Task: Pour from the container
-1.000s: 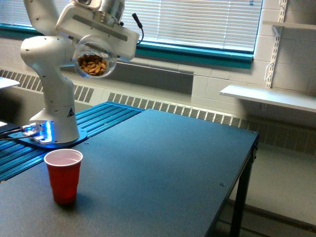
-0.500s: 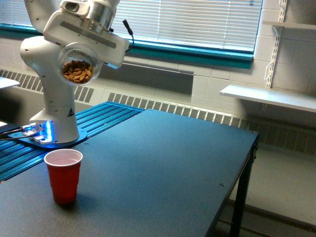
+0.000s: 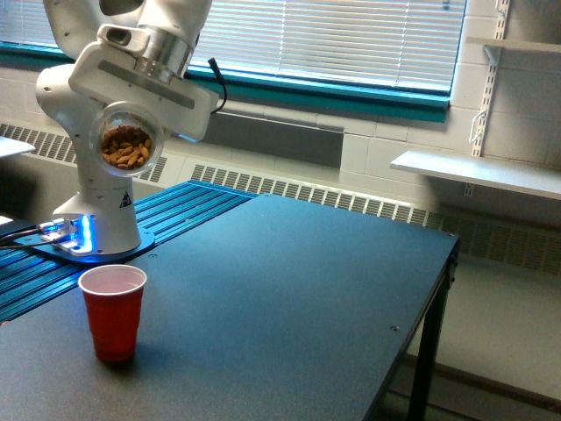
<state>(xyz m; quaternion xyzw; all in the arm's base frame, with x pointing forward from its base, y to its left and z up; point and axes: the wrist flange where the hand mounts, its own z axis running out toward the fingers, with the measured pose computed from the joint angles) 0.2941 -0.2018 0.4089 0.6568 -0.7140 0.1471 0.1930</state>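
A small clear round jar (image 3: 126, 146) with brown almond-like nuts inside hangs in the air at the exterior view's upper left, its round face turned toward the camera. My gripper (image 3: 131, 132) is shut on the jar, and its white hand tilts down to the left behind it. The jar hangs well above a red plastic cup (image 3: 112, 312), roughly over it. The cup stands upright on the dark table (image 3: 289, 298) near its front left corner, and its inside looks pale and empty.
The arm's white base (image 3: 95, 219) stands on a blue ribbed mat at the left, with a lit blue panel beside it. A white wall shelf (image 3: 478, 171) hangs at the right. The table's right edge drops off to the floor.
The gripper with the jar has moved left and downward, closer to the spot above the red cup. The hand has tilted further. The cup has not moved.
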